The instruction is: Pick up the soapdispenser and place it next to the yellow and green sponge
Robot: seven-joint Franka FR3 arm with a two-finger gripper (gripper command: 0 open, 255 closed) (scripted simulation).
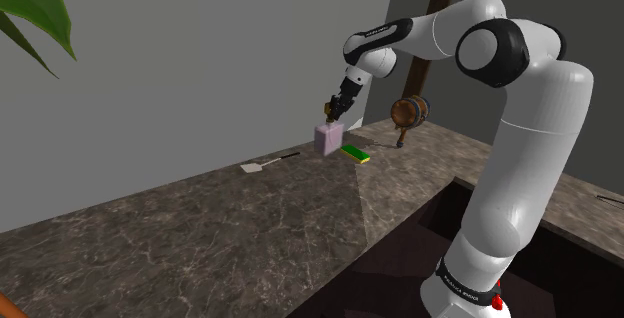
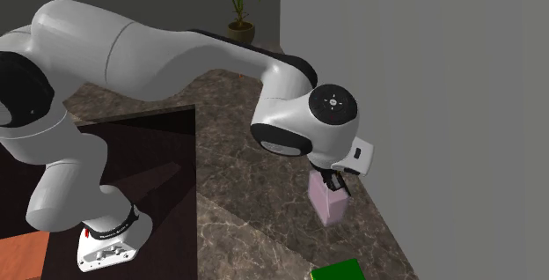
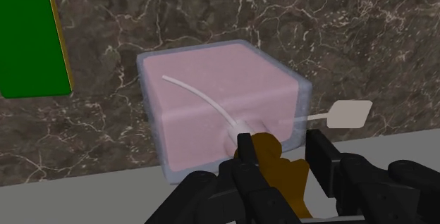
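one gripper (image 3: 282, 141) pinching the soap dispenser (image 3: 218, 96) by its brown pump (image 3: 276, 170), straight above it; sponge (image 3: 28, 39) just beside.

Pink soap dispenser (image 3: 218, 106), brown pump (image 3: 278, 173), green-and-yellow sponge (image 3: 28, 39), dark white-veined counter (image 3: 338, 39), black claw (image 3: 282, 145).

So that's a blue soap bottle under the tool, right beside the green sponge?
Not blue: the soap bottle under the tool is pale pink with a brown pump, as the wrist view shows. It is indeed beside the green sponge.
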